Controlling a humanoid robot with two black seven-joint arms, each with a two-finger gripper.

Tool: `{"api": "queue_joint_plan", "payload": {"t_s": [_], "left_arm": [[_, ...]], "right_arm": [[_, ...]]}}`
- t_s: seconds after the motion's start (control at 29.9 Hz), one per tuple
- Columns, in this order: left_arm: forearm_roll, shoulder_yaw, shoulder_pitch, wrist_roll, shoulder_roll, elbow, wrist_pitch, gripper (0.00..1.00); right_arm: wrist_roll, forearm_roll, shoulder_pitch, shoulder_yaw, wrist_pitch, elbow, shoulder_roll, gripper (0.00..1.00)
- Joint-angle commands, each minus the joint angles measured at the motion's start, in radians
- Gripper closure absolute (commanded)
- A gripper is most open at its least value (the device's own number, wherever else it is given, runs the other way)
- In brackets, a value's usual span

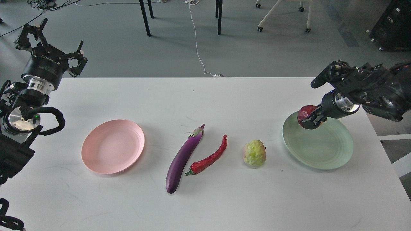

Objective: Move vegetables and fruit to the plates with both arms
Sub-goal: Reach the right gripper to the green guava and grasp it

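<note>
My right gripper [309, 119] is shut on the dark red pomegranate-like fruit [305, 113] and holds it above the far left rim of the mint green plate [324, 147]. The bumpy yellow-green fruit [254, 152] sits on the table left of that plate. The red chili pepper [210, 157] and the purple eggplant [183, 157] lie side by side at the table's middle. The pink plate [112, 146] lies empty at the left. My left gripper [48, 40] is open and raised at the table's far left corner, apart from everything.
The white table [205, 199] ends close to the green plate's right side. Beyond the far edge is grey floor with dark table legs [145, 17], a white cable [196, 41] and a chair base [282, 16].
</note>
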Motion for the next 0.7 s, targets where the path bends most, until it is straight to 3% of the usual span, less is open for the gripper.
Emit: {"api": "queue_joint_plan", "payload": {"t_s": [0.0, 0.1, 0.2, 0.67], "left_arm": [[0.000, 0.003, 0.000, -0.001, -0.002, 0.000, 0.000, 0.02], [0.000, 0.003, 0.000, -0.003, -0.001, 0.000, 0.000, 0.02], [0.001, 0.003, -0.001, -0.003, 0.001, 0.000, 0.000, 0.02], [0.003, 0.003, -0.003, -0.001, 0.002, 0.000, 0.000, 0.02]], "right_arm": [[-0.001, -0.002, -0.023, 0.000, -0.005, -0.012, -0.015, 0.33], [-0.016, -0.001, -0.045, 0.005, -0.008, -0.026, -0.020, 0.26], [-0.019, 0.007, -0.050, 0.028, -0.012, -0.046, -0.029, 0.06], [-0.012, 0.015, 0.048, 0.185, -0.005, 0.000, -0.028, 0.03]]}}
